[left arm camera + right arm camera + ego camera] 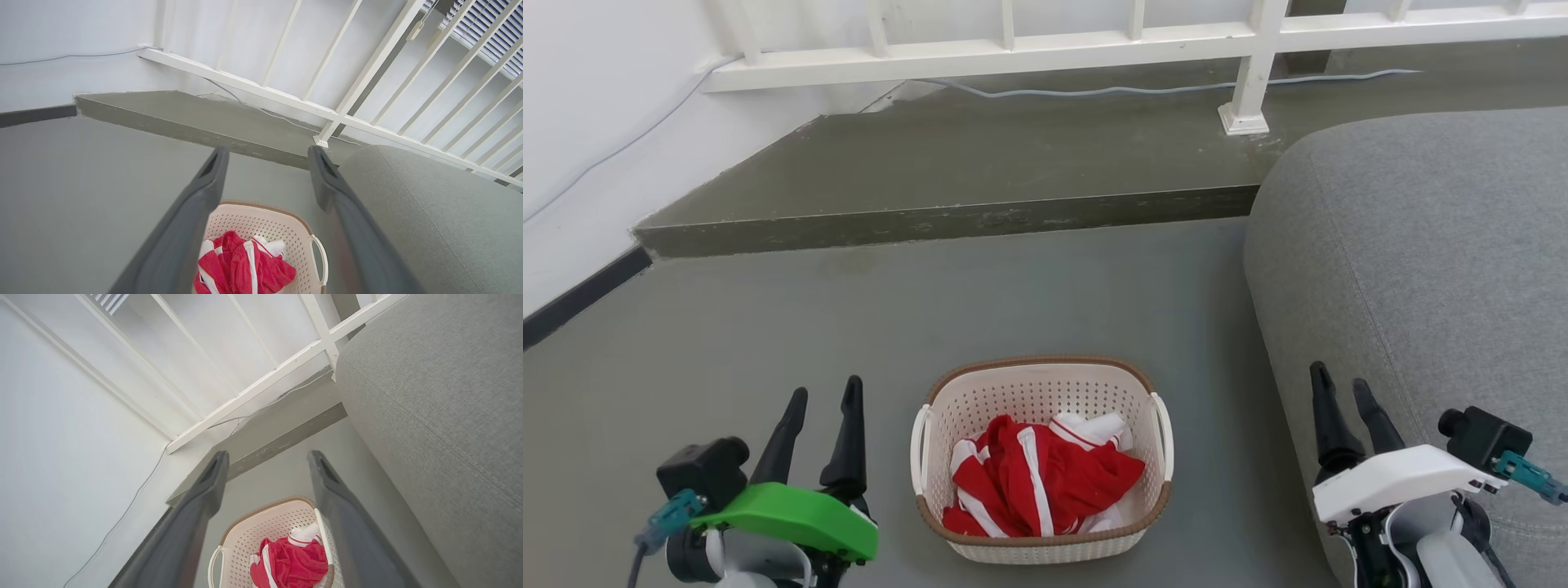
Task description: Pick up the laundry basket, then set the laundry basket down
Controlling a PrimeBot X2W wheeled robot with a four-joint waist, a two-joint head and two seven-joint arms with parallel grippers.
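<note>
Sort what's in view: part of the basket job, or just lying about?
Job: laundry basket, left gripper, right gripper, both open.
Lying about: red-and-white clothes inside the basket, grey sofa, white railing, cable on the step.

No readable text, labels, brands, numbers or signs anywhere in these views

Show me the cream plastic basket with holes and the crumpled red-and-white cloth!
Cream perforated plastic basket (1037, 360): head view, brown far rim.
Crumpled red-and-white cloth (1054, 478): head view, red middle fold.
</note>
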